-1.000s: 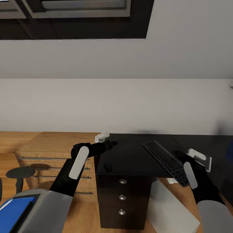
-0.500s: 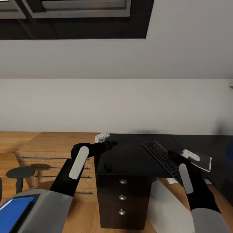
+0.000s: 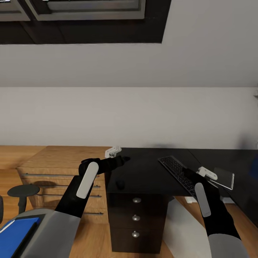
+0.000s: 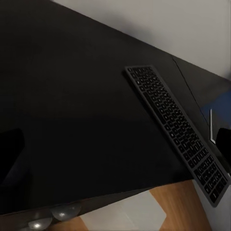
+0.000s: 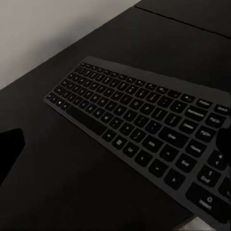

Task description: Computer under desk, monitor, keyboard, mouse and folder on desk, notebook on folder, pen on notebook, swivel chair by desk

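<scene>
The black keyboard (image 3: pixel 176 171) (image 4: pixel 175 122) (image 5: pixel 144 125) lies slanted on the black desk (image 3: pixel 150 172). My right gripper (image 3: pixel 190 172) (image 5: pixel 115 154) hovers open just over the keyboard's near end. My left gripper (image 3: pixel 120 156) (image 4: pixel 115 154) is open over the desk's left end. A small black mouse (image 3: pixel 120 185) sits at the desk's front edge. The blue folder (image 3: pixel 14 231) lies on the swivel chair (image 3: pixel 22 191) at lower left. The light-grey computer (image 3: pixel 190 229) is under the desk. A flat dark notebook (image 3: pixel 224 177) with a white edge lies right of the keyboard. Monitor and pen are out of view.
A wooden chest (image 3: pixel 53 168) with long bar handles stands against the desk's left side. Three black drawers with silver knobs (image 3: pixel 136 217) are under the desk's left end. A white wall runs behind the desk.
My right arm has swung left, from over the notebook to over the keyboard's near end. The left arm, keyboard and mouse have stayed put.
</scene>
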